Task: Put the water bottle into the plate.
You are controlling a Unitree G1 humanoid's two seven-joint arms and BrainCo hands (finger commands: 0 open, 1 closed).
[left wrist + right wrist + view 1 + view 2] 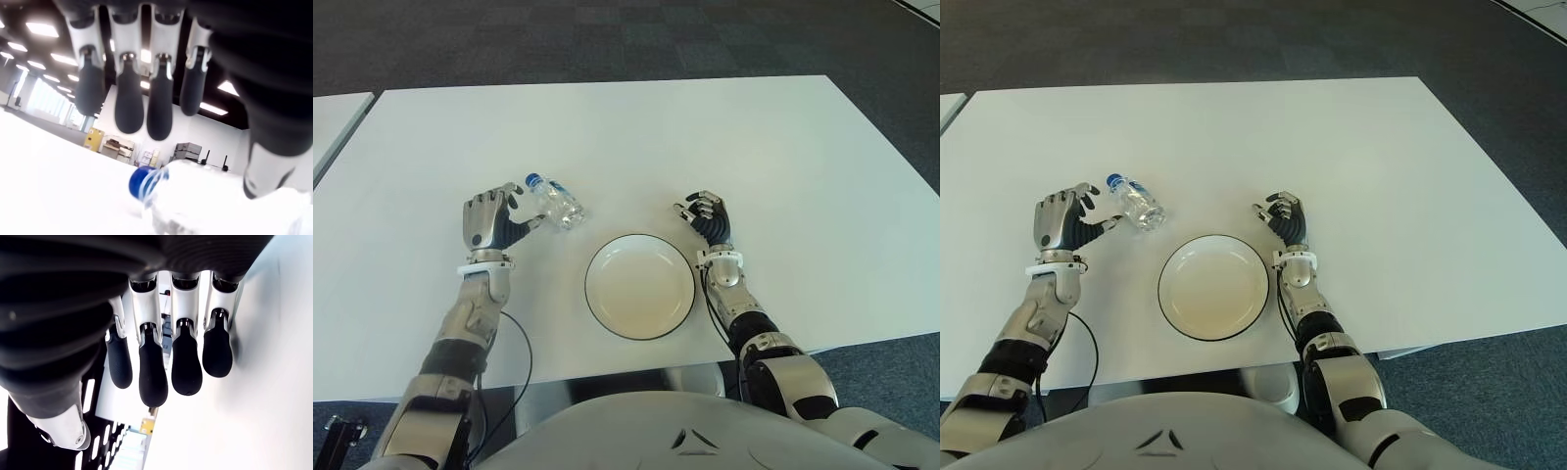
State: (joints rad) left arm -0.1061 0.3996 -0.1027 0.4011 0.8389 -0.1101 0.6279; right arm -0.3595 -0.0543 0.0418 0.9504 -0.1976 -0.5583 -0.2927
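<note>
- We see the clear plastic water bottle with a blue cap (555, 201) lying on its side on the white table (783, 157), up-left of the round white plate with a dark rim (639, 286).
- Our left hand (492, 222) sits just beside it, fingers (129, 105) loosely open, holding nothing.
- Our right hand (709, 217) idles right of the plate, fingers relaxed and empty.
- We judge the bottle light, slick, crushable and prone to roll; grip mid-body.

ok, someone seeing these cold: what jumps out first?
Probably the white plate, dark-rimmed and empty, sitting on the white table between the two hands. Next, the clear water bottle with a blue cap, lying on its side left of the plate, just beside the open left hand, not grasped. The right hand shows right of the plate, holding nothing.
</note>
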